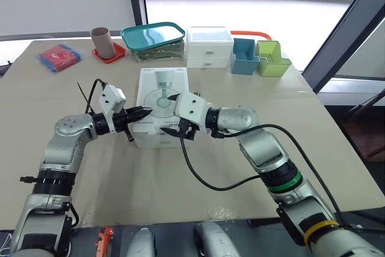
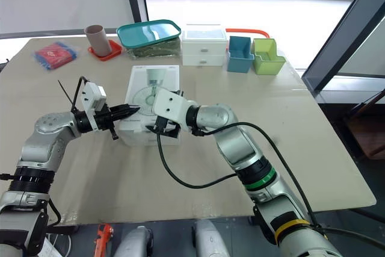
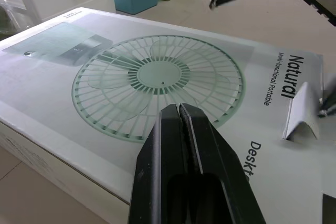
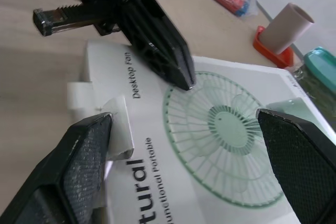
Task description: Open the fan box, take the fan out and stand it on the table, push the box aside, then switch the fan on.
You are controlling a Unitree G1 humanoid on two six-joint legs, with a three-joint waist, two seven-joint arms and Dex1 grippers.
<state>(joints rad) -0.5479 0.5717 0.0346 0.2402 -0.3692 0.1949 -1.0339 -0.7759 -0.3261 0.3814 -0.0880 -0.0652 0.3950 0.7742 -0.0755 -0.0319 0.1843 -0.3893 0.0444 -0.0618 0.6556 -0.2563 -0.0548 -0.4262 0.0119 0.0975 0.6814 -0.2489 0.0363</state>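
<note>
One broad desk [image 1: 313, 148] carries the fan box [image 1: 161, 85], which lies flat near the middle with its printed face up and appears closed. The right tool [image 1: 178, 114] is spread wide over the box's near end, probably so a finger can catch the flap there. The left tool [image 1: 147, 111], fingers pressed together, points in low over the box's left edge, likely to steady it; contact cannot be told. A small white flap [image 4: 118, 127] stands raised beside one right finger.
</note>
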